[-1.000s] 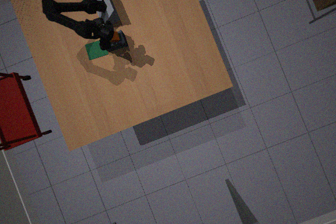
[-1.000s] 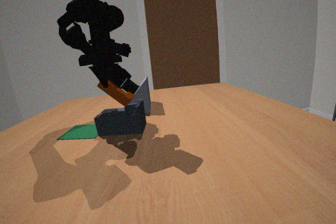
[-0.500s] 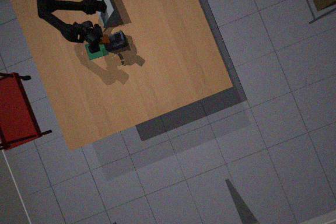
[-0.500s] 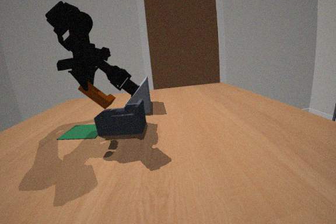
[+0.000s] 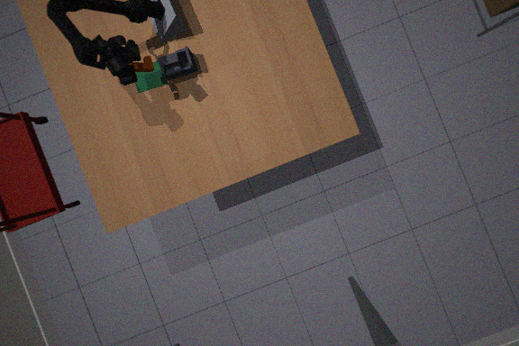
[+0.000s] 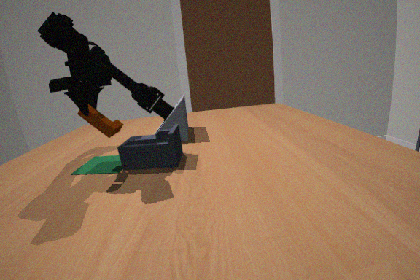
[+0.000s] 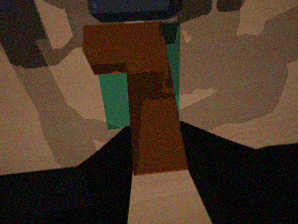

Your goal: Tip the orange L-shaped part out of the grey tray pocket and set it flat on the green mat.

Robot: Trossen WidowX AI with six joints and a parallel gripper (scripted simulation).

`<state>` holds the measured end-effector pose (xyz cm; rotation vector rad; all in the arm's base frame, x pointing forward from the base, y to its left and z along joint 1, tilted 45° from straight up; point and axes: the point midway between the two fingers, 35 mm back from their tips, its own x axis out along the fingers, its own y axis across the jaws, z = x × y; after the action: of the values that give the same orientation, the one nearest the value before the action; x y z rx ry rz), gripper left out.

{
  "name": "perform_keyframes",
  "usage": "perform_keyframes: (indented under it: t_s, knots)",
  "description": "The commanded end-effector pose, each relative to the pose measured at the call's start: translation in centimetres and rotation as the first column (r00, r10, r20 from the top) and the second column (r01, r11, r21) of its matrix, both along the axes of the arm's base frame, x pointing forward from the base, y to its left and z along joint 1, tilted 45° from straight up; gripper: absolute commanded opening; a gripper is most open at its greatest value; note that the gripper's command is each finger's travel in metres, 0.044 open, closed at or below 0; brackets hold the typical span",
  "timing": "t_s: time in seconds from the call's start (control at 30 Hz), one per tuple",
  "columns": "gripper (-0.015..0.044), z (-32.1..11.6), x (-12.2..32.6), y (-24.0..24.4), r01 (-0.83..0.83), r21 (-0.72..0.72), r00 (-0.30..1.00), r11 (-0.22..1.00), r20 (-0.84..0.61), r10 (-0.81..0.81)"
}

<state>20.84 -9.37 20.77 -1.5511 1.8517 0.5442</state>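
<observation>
Pinched by its straight end in the black parallel-jaw gripper (image 5: 131, 65) (image 6: 87, 109) (image 7: 157, 145), the orange L-shaped rigid-looking part (image 5: 145, 65) (image 6: 102, 121) (image 7: 125, 47): probably light, likely to pivot, best held there, though surface grip is hard to judge.

Grey walls around my bench (image 5: 252, 105) (image 6: 255, 191), wood-grained top. Brown door-like panel (image 6: 227, 38), pale frame. Grey tiled floor (image 5: 432, 191). Red furniture piece (image 5: 27, 173) beside bench. Dim light, shadows cast.
</observation>
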Motion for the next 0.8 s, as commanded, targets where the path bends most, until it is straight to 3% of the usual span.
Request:
perform_keyframes:
  t_s: [0.0,0.77]
  knots:
    - [0.0,1.2,-0.5,-0.8,-0.009,-0.001,1.0,1.0,0.011,0.009]
    - [0.0,-0.6,-0.7,-2.7,0.005,-0.005,1.0,1.0,-0.002,-0.005]
